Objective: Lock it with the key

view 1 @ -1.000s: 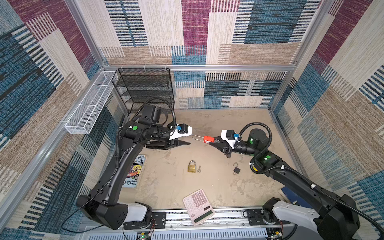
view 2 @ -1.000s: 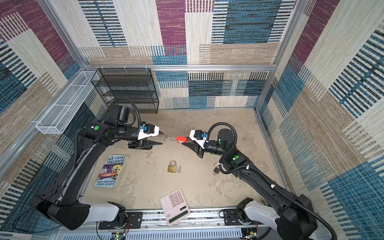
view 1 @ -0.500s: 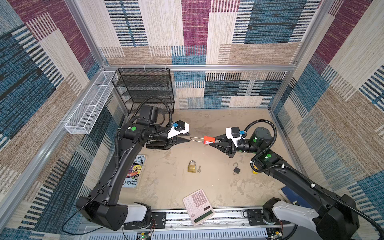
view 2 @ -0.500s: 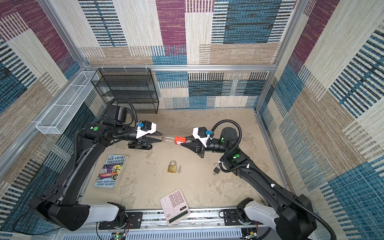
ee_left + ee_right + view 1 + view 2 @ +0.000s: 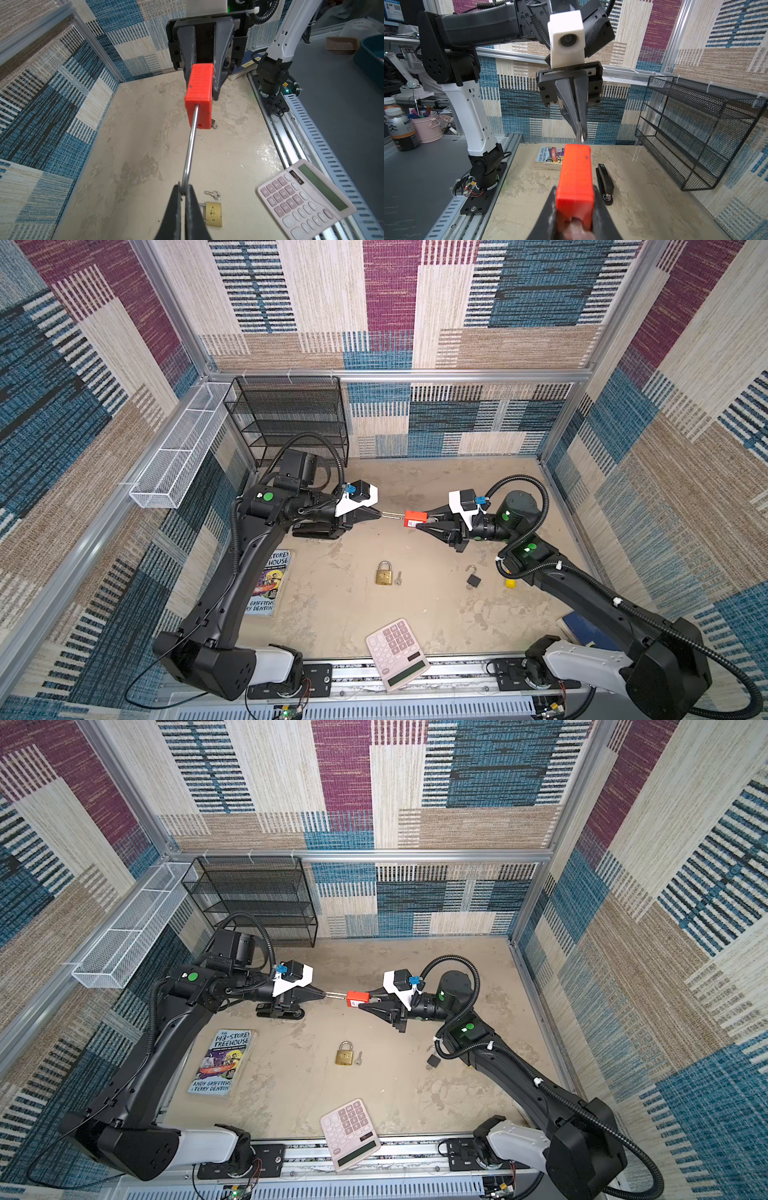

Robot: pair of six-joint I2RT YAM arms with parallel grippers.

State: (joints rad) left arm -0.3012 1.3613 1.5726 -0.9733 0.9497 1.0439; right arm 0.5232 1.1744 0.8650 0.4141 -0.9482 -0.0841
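The red padlock (image 5: 415,517) is held in the air above the middle of the worktop (image 5: 432,614), lying level between the two grippers. The right gripper (image 5: 422,521) has its fingers closed on the broad sides of the red body, which fills the gap between them in the right wrist view. The padlock's long silver shackle (image 5: 392,513) sticks out toward the left gripper (image 5: 380,514). That gripper's fingers are pinched together on the bend at the shackle's far end, with almost no gap between them. In the left wrist view one leg of the shackle (image 5: 190,145) runs from the pinched tips into the end of the red body, and a small hole shows beside it.

Below, toward the front of the worktop, a brass padlock (image 5: 384,573) lies flat with a small key (image 5: 398,578) just beside it. A small black padlock (image 5: 473,578) with its shackle swung open lies nearer the right edge. A calculator (image 5: 397,653) overhangs the front edge, and a book (image 5: 272,580) lies along the left edge. A stapler (image 5: 605,185) sits under the left gripper. A black wire rack (image 5: 291,418) stands in the rear left corner.
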